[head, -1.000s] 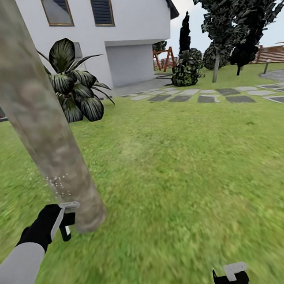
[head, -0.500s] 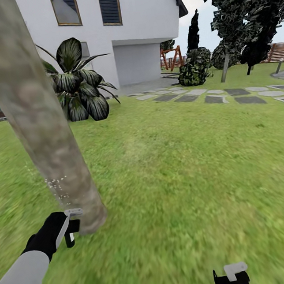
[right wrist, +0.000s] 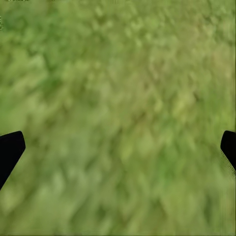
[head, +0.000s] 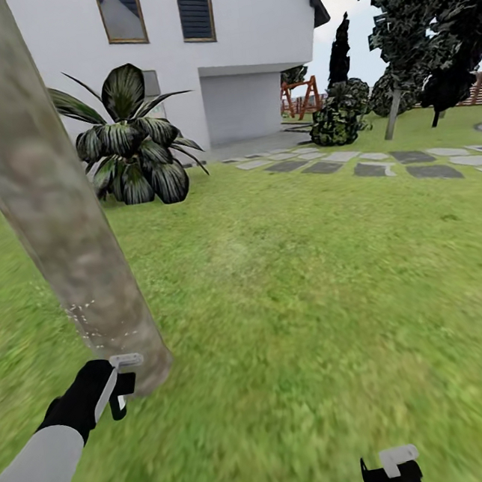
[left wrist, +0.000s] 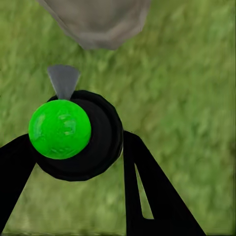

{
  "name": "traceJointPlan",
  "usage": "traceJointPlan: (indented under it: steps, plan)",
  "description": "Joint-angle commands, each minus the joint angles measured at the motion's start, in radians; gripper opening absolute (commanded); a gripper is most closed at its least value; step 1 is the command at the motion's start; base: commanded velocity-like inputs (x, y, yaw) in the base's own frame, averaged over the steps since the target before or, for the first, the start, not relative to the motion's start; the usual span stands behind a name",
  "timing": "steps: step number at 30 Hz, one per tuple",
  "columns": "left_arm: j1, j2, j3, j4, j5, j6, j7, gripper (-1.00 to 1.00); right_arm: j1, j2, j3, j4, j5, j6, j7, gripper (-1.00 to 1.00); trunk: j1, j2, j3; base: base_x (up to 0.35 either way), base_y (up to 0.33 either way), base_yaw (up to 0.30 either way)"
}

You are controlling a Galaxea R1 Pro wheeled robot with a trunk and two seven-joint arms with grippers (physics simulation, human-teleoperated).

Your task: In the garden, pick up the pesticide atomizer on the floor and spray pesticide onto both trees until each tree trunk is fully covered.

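Left gripper [head: 117, 384] low over the lawn [head: 316, 299], closed around the pesticide atomizer [left wrist: 73, 132]. In the left wrist view the bottle sits between the two black fingers [left wrist: 152, 191], seen end-on: round dark body, bright green cap facing the camera, a small grey nozzle tip pointing ahead toward the base of the tree trunk [left wrist: 96, 22]. In the head view only a pale trigger piece and a dark sliver of the bottle show at the gripper; the body is too small to make out there.

Tree trunk [head: 47, 197] stands just ahead of the left gripper, close but apart from it. Thick, mottled beige-grey bark, leaning across the picture from upper left down to its foot in the grass. A scatter of small white specks lies on the bark just above the gripper, low on the trunk.

Right gripper [head: 391, 471] held low, well to the right of the left one, over bare grass. Right wrist view: two black fingertips [right wrist: 10, 150] at opposite edges of the frame, spread wide, only blurred grass between them.

Farther out beyond the left gripper: a broad-leaved dark plant [head: 130, 145] at the foot of a white house [head: 246, 37]. Beyond the right gripper: a run of grey stepping stones [head: 382, 163] across the lawn, round dark shrubs [head: 340, 114], dark conifers [head: 425, 22].
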State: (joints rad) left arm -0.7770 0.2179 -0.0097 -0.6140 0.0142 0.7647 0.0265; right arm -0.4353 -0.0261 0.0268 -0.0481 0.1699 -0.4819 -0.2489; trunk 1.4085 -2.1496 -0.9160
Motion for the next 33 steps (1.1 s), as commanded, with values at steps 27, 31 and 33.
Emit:
traceJointPlan:
  steps: [27,31,33]
  plan:
    - [-0.001,0.001,0.007,-0.001,0.003,0.004,0.004,-1.0,0.0,0.003,0.004,0.001,0.01,0.0,-0.008,1.0,0.0,0.0,-0.001,0.185,-0.201,0.142]
    - [-0.001,0.001,0.008,0.006,0.011,0.002,0.004,-1.0,0.0,0.004,0.003,0.001,0.01,0.0,-0.007,1.0,0.0,0.0,-0.001,0.263,-0.157,0.276]
    - [-0.001,0.003,0.011,0.0,0.013,0.004,-0.003,-1.0,0.0,0.004,0.003,0.001,0.01,0.001,-0.007,1.0,0.0,0.0,-0.001,0.159,-0.04,0.277]
